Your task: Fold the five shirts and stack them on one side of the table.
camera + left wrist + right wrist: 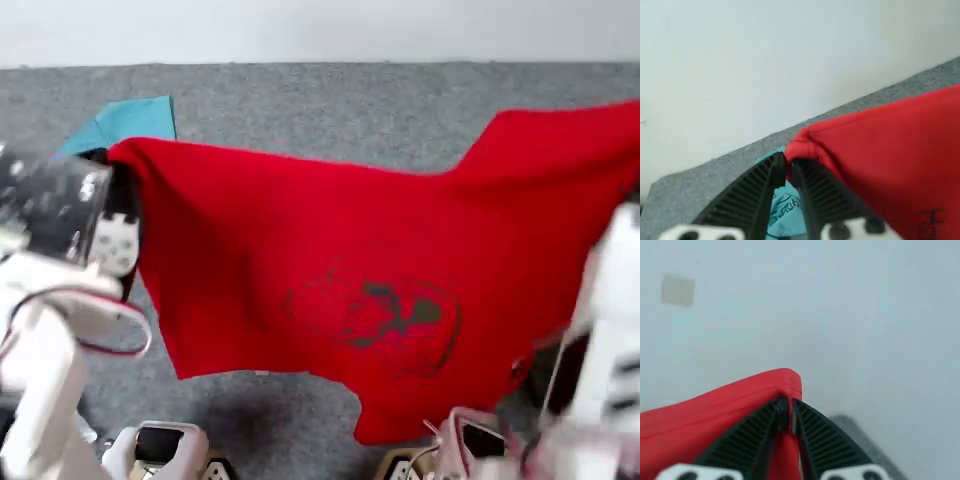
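Observation:
A red shirt [340,270] with a dark print hangs spread in the air above the grey table [300,110], held up at both ends. My left gripper [786,167] is shut on one bunched corner of the red shirt [880,145]. In the high view that corner sits at the left, beside the left arm [60,250]. My right gripper [786,407] is shut on the other corner of the red shirt [715,410]. A teal shirt [125,122] lies on the table at the far left, also seen under the left fingers as teal shirt [785,210].
A white wall [320,30] runs along the far edge of the table. The right arm [600,340] stands at the right edge of the high view. Arm bases [160,450] sit along the near edge.

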Controlling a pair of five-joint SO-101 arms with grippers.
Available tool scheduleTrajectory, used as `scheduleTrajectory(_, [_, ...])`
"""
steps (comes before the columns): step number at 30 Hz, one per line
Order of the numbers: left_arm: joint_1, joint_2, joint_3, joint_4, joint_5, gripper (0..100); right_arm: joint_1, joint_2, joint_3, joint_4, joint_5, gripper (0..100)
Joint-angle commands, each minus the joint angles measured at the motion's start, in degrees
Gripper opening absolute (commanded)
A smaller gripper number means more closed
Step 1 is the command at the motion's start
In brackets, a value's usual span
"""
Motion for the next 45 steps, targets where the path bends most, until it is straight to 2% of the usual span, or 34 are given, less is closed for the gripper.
scheduleTrajectory(1, [-1.4,0.5,7.5,-7.8,0.1,2,-5.1,7.5,-0.3,0.2,-0.2,1.0])
scheduleTrajectory(6, [-7.4,0.6,20.9,-20.4,0.2,2,-10.1,17.4,-0.3,-1.1,-0.2,1.0])
scheduleTrajectory(10, [-7.9,2.0,35.2,-33.1,0.2,2,-12.0,26.7,-0.4,-2.2,-0.2,1.0])
scheduleTrajectory(15, [-8.0,12.3,48.7,-54.3,0.5,2,-13.7,38.1,-0.4,-7.7,-0.2,1.0])
scheduleTrajectory(18, [-8.1,21.5,48.6,-60.9,0.6,2,-15.3,44.6,-0.4,-12.4,-0.1,1.0])
scheduleTrajectory(22, [-8.1,33.8,40.7,-61.4,0.6,2,-16.9,53.0,-0.6,-19.2,-0.1,1.0])
scheduleTrajectory(29, [-7.8,49.7,30.6,-55.2,0.3,2,-20.5,62.3,-0.2,-18.4,-0.1,1.1])
scheduleTrajectory(32, [-8.0,52.5,29.7,-54.3,0.4,2,-25.0,67.3,-0.2,-17.1,-0.1,5.1])
scheduleTrajectory(35, [-7.7,54.2,29.8,-54.3,0.6,2,-29.6,73.5,-0.2,-16.7,-0.5,18.6])
scheduleTrajectory(36, [-7.6,54.7,29.8,-54.3,0.6,2,-30.9,75.3,-0.2,-16.7,-0.5,20.3])
scheduleTrajectory(41, [-7.6,56.6,29.8,-52.6,0.6,2,-34.9,82.2,-0.4,-17.2,-0.5,18.0])
scheduleTrajectory(45, [-7.6,57.8,29.7,-52.6,0.6,2,-34.9,85.1,-0.4,-19.7,-0.5,17.8])
